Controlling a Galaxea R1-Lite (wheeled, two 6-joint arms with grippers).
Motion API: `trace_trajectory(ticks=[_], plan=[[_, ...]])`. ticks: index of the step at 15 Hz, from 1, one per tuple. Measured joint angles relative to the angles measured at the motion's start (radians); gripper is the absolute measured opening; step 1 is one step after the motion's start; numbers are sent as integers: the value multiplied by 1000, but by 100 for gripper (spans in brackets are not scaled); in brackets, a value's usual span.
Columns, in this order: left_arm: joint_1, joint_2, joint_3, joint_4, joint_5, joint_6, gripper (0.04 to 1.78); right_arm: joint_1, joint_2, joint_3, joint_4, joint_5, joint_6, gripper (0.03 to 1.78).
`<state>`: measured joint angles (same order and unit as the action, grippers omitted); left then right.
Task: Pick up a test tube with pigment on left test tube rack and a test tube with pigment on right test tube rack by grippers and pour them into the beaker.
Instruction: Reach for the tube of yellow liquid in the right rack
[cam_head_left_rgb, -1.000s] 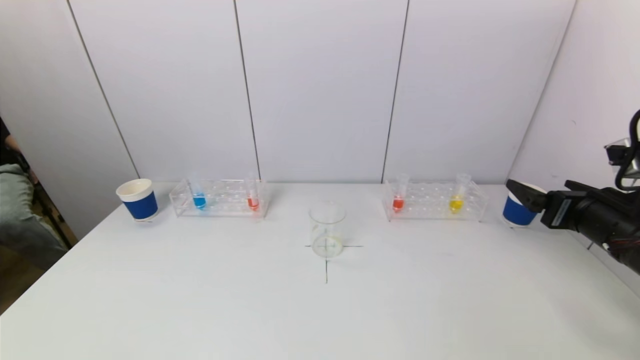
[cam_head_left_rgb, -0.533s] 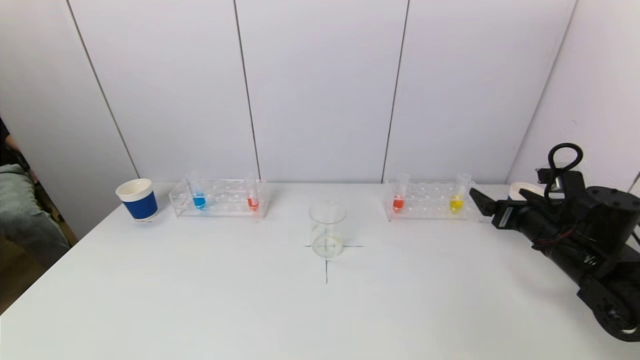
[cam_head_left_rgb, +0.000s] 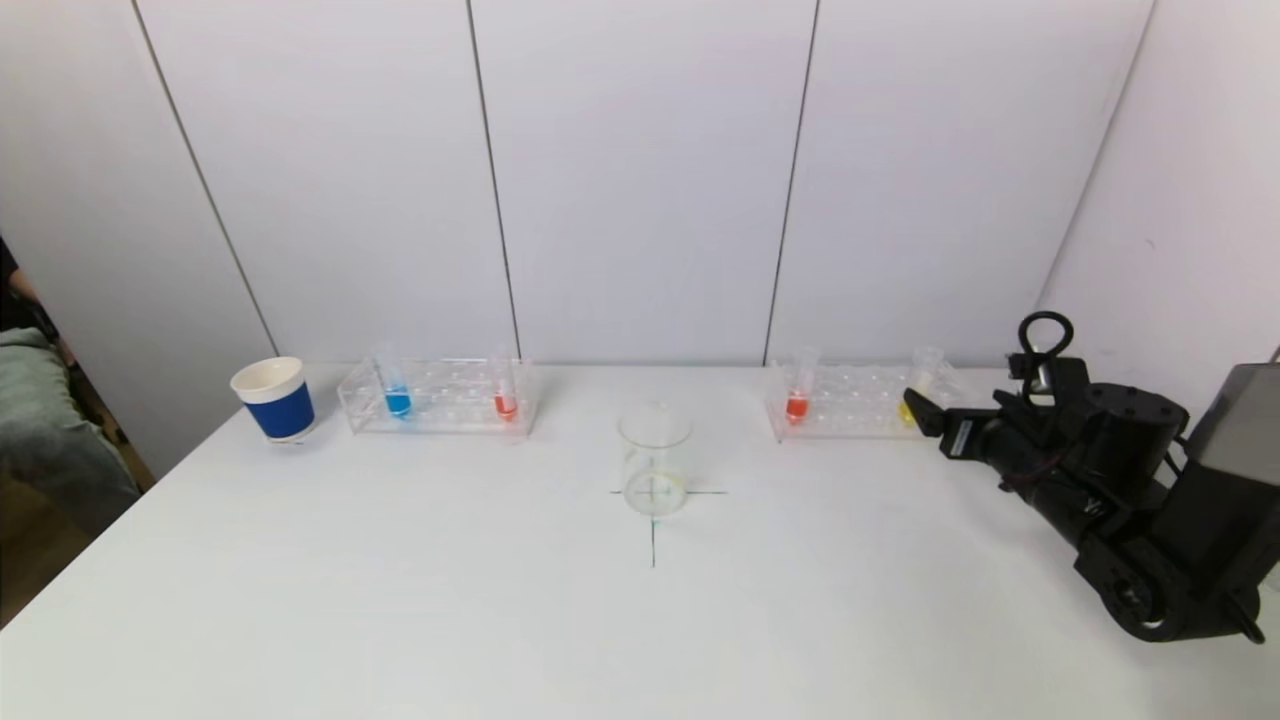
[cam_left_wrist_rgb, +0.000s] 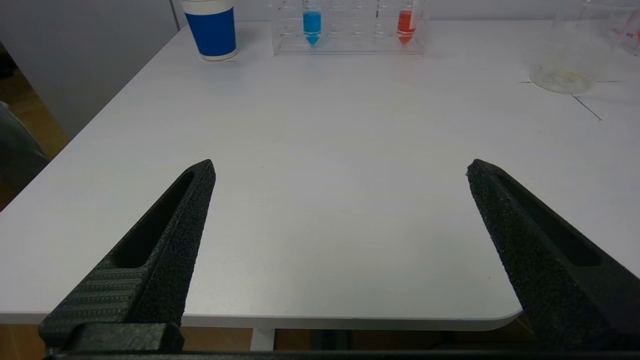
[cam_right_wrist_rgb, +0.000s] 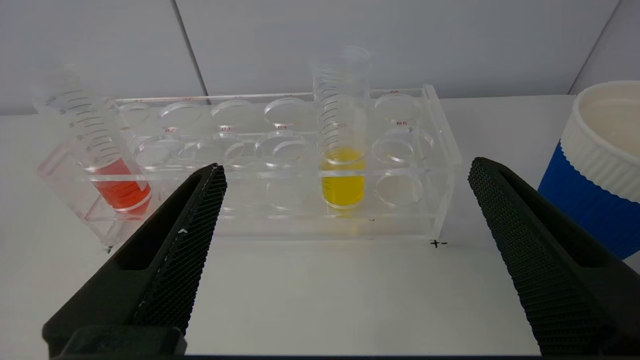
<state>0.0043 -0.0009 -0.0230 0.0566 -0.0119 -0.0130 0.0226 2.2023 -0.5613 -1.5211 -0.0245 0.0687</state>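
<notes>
- The right gripper (cam_right_wrist_rgb: 345, 170), jaws spread wide, faces the yellow test tube (cam_right_wrist_rgb: 342, 150) in the right test tube rack (cam_right_wrist_rgb: 440, 165), not touching.
- The left gripper (cam_left_wrist_rgb: 340, 167) hangs spread and empty over the table's (cam_left_wrist_rgb: 320, 150) near edge.

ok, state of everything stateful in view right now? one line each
right gripper: open, in front of the right rack, holding nothing
left gripper: open, over the table's near edge, empty
yellow tube: upright in the right rack
red tube: upright in the same rack
blue tube, orange tube: seated in the left rack
beaker: upright, no pigment
</notes>
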Motion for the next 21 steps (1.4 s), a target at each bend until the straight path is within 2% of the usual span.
trace_trajectory(ticks=[8, 21], plan=[[0, 0, 0, 0, 0, -1, 176, -1, 87, -114, 0, -14, -1, 176], [0, 0, 0, 0, 0, 0, 176, -6, 154, -225, 0, -16, -11, 176]])
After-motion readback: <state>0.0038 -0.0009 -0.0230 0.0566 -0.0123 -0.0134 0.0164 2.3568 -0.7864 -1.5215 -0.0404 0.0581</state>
